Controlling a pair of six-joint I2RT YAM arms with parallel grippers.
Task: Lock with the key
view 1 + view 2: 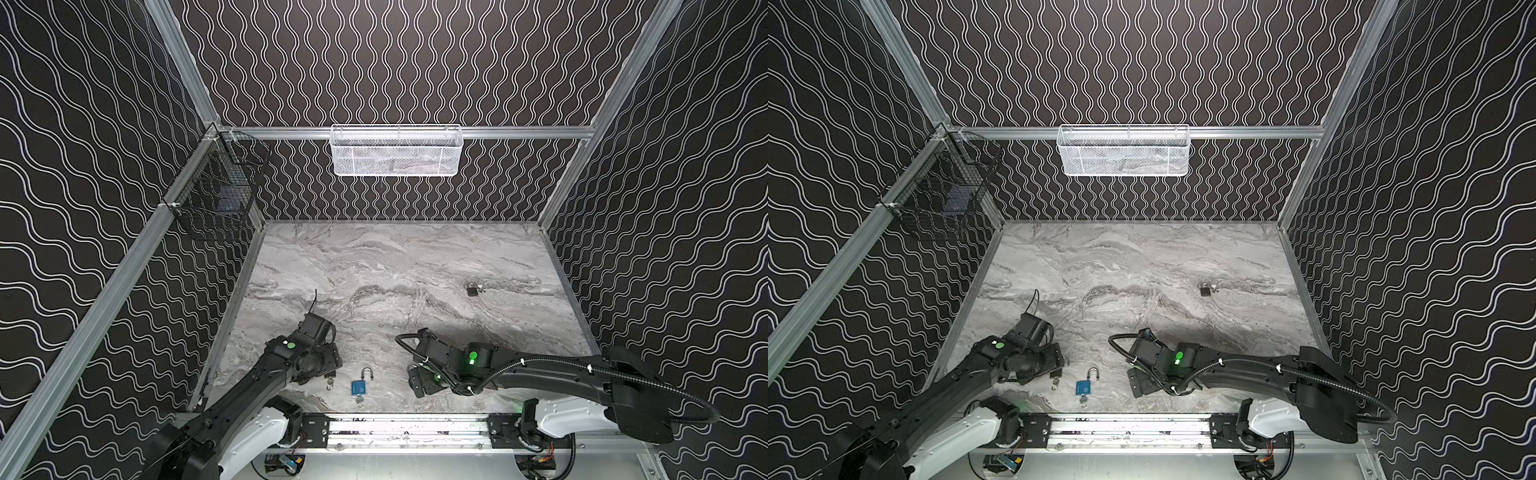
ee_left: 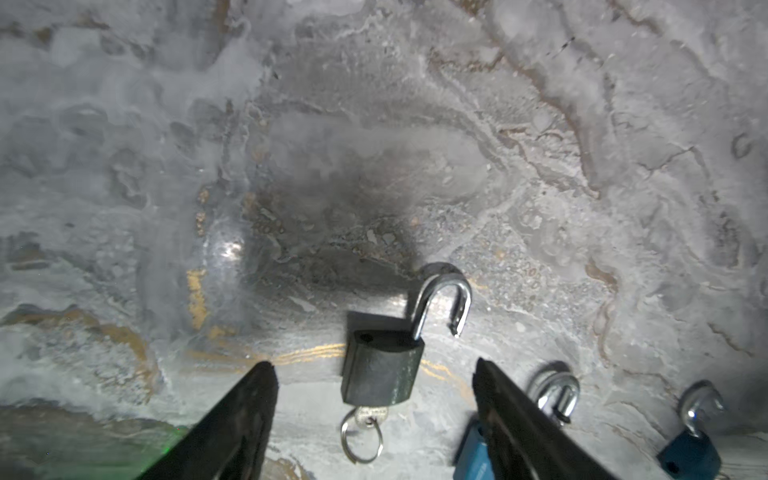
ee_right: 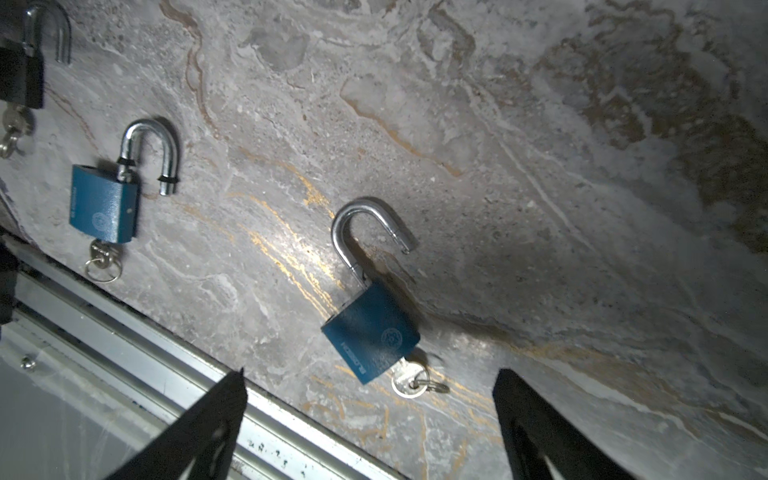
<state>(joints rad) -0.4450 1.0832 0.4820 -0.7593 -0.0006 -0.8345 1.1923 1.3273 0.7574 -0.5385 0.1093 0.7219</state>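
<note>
A black padlock (image 2: pixel 380 370) lies on the marble table (image 2: pixel 374 124) with its shackle (image 2: pixel 444 299) swung open and a key (image 2: pixel 370 413) on a ring in its base. My left gripper (image 2: pixel 372 365) is open, one finger on each side of this padlock and apart from it. In both top views it sits by the left gripper (image 1: pixel 328 372) (image 1: pixel 1054 372). A blue padlock (image 3: pixel 370 332), open, with a key (image 3: pixel 409 384), lies just ahead of my open right gripper (image 3: pixel 370 374). Between the arms lies another open blue padlock (image 1: pixel 359 386) (image 3: pixel 104 203) with its key.
A small black padlock (image 1: pixel 472 290) lies far right on the table. A white mesh basket (image 1: pixel 395 151) hangs on the back wall and a black wire basket (image 1: pixel 216 187) on the left wall. An aluminium rail (image 3: pixel 124 332) runs along the front edge.
</note>
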